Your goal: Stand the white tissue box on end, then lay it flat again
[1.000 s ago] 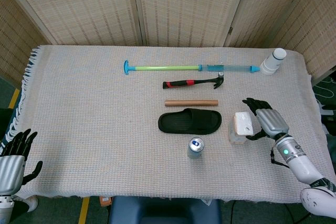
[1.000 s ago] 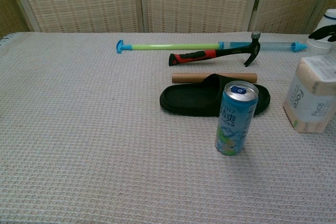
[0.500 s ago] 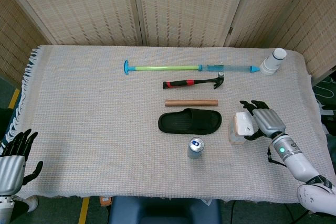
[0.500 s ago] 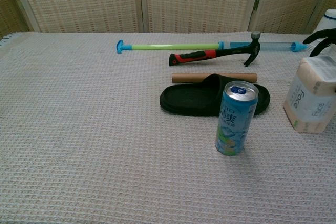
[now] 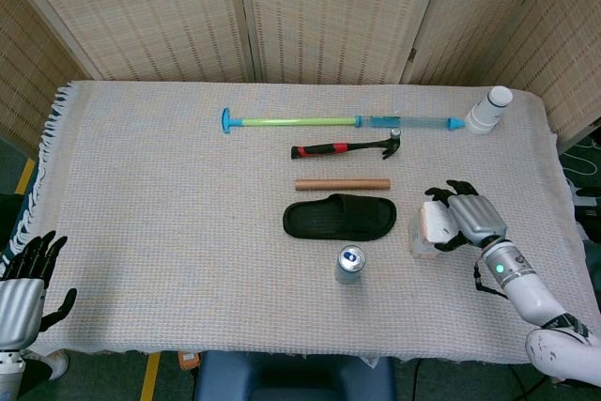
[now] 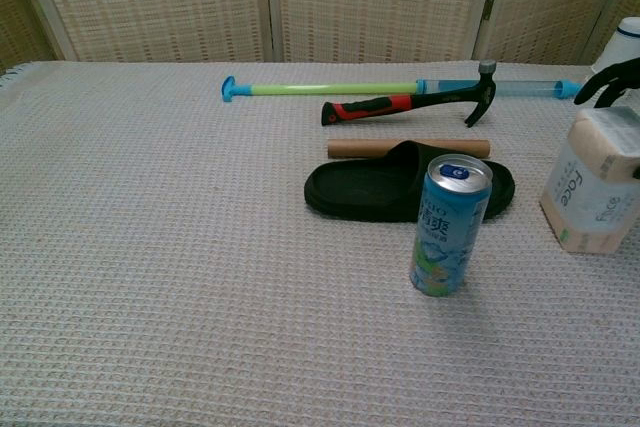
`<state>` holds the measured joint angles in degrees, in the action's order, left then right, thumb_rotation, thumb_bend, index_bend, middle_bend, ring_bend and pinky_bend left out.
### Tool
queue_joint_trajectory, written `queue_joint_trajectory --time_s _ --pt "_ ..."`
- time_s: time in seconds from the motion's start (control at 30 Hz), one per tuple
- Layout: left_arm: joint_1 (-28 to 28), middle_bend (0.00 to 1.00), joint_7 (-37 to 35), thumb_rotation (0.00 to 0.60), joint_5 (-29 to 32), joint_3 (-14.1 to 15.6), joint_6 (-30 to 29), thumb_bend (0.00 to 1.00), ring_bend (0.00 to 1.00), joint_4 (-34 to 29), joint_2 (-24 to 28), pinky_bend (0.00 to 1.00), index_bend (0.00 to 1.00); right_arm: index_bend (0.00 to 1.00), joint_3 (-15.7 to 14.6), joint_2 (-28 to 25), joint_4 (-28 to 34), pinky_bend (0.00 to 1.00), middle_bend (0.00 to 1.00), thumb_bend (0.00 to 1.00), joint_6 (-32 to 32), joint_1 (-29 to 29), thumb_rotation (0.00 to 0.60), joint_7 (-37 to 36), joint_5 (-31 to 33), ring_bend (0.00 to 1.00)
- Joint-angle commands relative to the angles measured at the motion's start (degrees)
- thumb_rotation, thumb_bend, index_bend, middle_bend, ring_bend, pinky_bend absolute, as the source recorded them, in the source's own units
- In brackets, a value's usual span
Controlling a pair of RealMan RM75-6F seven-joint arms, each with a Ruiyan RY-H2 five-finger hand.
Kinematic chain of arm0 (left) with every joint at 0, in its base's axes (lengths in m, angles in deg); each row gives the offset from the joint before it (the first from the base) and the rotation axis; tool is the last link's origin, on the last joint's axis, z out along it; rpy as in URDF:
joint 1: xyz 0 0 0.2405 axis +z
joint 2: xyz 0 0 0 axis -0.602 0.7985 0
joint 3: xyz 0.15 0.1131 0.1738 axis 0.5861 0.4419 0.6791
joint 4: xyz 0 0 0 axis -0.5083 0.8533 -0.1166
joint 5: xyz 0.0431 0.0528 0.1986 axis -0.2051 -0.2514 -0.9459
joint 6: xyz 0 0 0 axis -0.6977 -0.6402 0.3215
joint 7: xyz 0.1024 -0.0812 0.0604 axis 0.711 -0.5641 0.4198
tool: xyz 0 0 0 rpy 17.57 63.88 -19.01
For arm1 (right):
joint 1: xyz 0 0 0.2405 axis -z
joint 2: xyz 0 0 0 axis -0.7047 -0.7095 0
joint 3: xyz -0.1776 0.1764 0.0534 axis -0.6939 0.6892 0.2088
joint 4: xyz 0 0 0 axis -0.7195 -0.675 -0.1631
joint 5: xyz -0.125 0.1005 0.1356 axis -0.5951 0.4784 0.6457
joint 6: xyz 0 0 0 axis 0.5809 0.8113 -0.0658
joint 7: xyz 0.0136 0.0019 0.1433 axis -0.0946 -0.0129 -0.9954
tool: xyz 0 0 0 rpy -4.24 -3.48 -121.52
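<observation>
Tissue box (image 5: 429, 228) upright near right table edge; right hand (image 5: 472, 219) fingers (image 6: 612, 77) and thumb around its upper sides.

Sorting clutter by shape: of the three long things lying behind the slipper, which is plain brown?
The cardboard tube, directly behind the slipper. The hammer is black and red, the water squirter green and blue.

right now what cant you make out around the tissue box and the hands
- Right hand on tissue box: chest view's right edge cuts it off; only fingers show.
- Box's right side: head view, hidden by the hand.
- Left hand: head view, cut by the corner; absent from chest view.
</observation>
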<state>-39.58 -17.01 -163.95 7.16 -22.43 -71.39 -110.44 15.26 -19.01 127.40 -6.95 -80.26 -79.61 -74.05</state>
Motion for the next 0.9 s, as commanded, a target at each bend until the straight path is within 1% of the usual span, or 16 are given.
queue_joint_trajectory --time_s 0.03,0.1,0.37,0.53,0.6,0.63,0.73,0.8,0.83,0.9 --pt "0.01 0.0 -0.06 0.6 -0.11 0.03 -0.04 0.34 0.0 -0.01 0.03 0.15 0.09 0.28 -0.03 0.01 0.08 0.0 0.27 0.06 0.17 0.05 0.6 0.22 0.12 0.07" --pt "0.03 0.0 -0.12 0.6 -0.19 0.06 -0.06 0.34 0.0 0.0 0.04 0.15 0.09 0.32 -0.01 0.05 0.09 0.0 0.29 0.07 0.44 0.14 0.6 0.34 0.3 0.09" --pt "0.0 0.0 0.01 0.6 -0.13 0.04 0.05 0.34 0.0 0.06 -0.04 0.15 0.09 0.35 -0.04 0.05 0.0 0.0 0.32 0.09 1.7 0.49 0.6 1.55 1.4 0.11" --pt "-0.02 0.0 0.07 0.6 -0.02 0.01 0.12 0.34 0.0 0.08 -0.1 0.15 0.09 0.39 0.01 0.3 -0.33 0.0 0.37 0.11 2.57 0.78 0.6 1.9 1.39 0.15" --pt "-0.02 0.0 0.24 0.6 -0.02 0.04 0.14 0.34 0.0 0.04 -0.13 0.15 0.09 0.47 0.53 1.19 -1.05 0.0 0.43 0.15 5.1 1.55 0.6 1.49 -0.15 0.22" --pt "-0.01 0.0 0.26 0.6 0.02 0.04 0.15 0.34 0.0 0.03 -0.12 0.15 0.09 0.49 0.62 1.58 -1.41 0.0 0.45 0.17 5.97 1.93 0.6 1.17 -0.82 0.24" --pt "0.01 0.0 0.21 0.6 0.01 0.01 0.09 0.34 0.0 0.0 -0.12 0.15 0.09 0.51 1.12 2.14 -2.23 0.0 0.47 0.21 7.51 3.13 0.6 -1.58 -2.9 0.26" --pt "0.05 0.0 0.14 0.6 -0.07 0.05 0.03 0.34 0.0 -0.07 -0.07 0.15 0.09 0.51 1.74 2.27 -2.96 0.0 0.49 0.21 8.34 4.21 0.6 -6.04 -5.56 0.28" --pt "0.01 0.0 0.14 0.6 -0.05 0.03 0.08 0.34 0.0 -0.03 -0.07 0.15 0.09 0.51 2.08 2.39 -3.46 0.0 0.49 0.22 8.81 4.81 0.6 -8.92 -7.17 0.28" --pt "0.03 0.0 0.23 0.6 -0.06 0.08 0.12 0.34 0.0 -0.08 -0.05 0.15 0.09 0.51 2.75 3.08 -5.69 0.0 0.49 0.22 10.03 6.28 0.6 -18.12 -12.17 0.28"
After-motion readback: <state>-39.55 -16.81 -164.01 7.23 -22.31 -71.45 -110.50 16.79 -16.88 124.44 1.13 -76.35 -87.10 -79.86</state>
